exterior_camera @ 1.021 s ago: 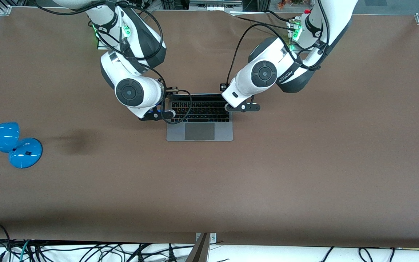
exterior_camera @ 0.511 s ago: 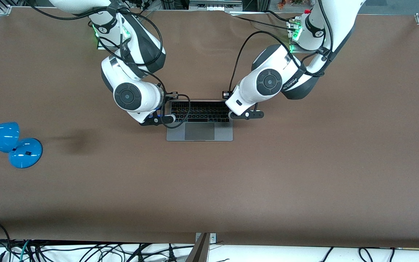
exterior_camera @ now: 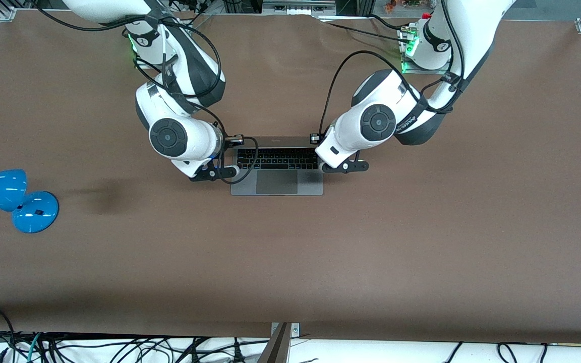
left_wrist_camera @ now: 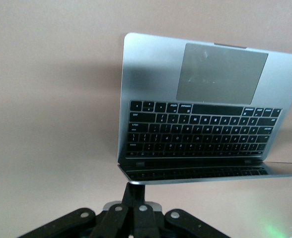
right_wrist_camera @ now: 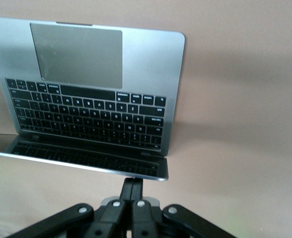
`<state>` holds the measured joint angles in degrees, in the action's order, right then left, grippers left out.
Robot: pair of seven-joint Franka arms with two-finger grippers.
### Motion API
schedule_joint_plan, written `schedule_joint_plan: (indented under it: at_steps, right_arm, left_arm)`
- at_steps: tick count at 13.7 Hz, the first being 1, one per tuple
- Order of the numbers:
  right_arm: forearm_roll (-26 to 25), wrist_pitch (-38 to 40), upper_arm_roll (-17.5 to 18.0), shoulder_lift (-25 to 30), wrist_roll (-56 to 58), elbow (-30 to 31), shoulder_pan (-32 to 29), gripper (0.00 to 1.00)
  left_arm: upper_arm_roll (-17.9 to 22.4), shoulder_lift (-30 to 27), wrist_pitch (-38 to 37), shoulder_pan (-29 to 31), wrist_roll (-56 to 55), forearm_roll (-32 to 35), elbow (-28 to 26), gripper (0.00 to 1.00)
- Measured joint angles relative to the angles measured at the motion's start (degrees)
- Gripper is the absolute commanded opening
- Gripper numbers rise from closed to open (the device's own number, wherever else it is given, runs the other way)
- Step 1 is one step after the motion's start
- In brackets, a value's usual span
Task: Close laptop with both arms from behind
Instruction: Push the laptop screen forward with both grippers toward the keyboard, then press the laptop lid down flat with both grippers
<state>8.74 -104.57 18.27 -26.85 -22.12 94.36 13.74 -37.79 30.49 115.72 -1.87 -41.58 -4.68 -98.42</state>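
Two pincers press against the laptop (exterior_camera: 276, 171), which sits at the centre of the front frame on the brown bench (exterior_camera: 421, 242), lid tilted partway down over its black keyboard. Both pincers show clenched fingers in the wrist views: the left pincer (left_wrist_camera: 132, 191) touches the lid's top edge at the corner toward the left arm's end, the right pincer (right_wrist_camera: 132, 186) at the other corner. At the front frame's left edge lies a blue lamp (exterior_camera: 10, 199).

One laptop (exterior_camera: 276, 171), one blue lamp (exterior_camera: 10, 197), two arms, two pincers.
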Motion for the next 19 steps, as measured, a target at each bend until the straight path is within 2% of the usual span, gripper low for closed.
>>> schedule_joint_plan:
  at_steps: [13, 19]
  right_arm:
    - [0.0, -8.0, -1.4, -3.3, 3.8, 0.0, 0.0, 0.00]
    - [0.0, -11.8, -2.6, -5.3, 9.2, 0.0, 0.0, 0.00]
  left_arm:
    - [0.7, 6.3, 0.8, -0.2, -0.1, 2.9, 4.6, 0.00]
    - [1.9, 8.7, 2.0, -0.6, -0.1, 3.4, 6.3, 0.00]
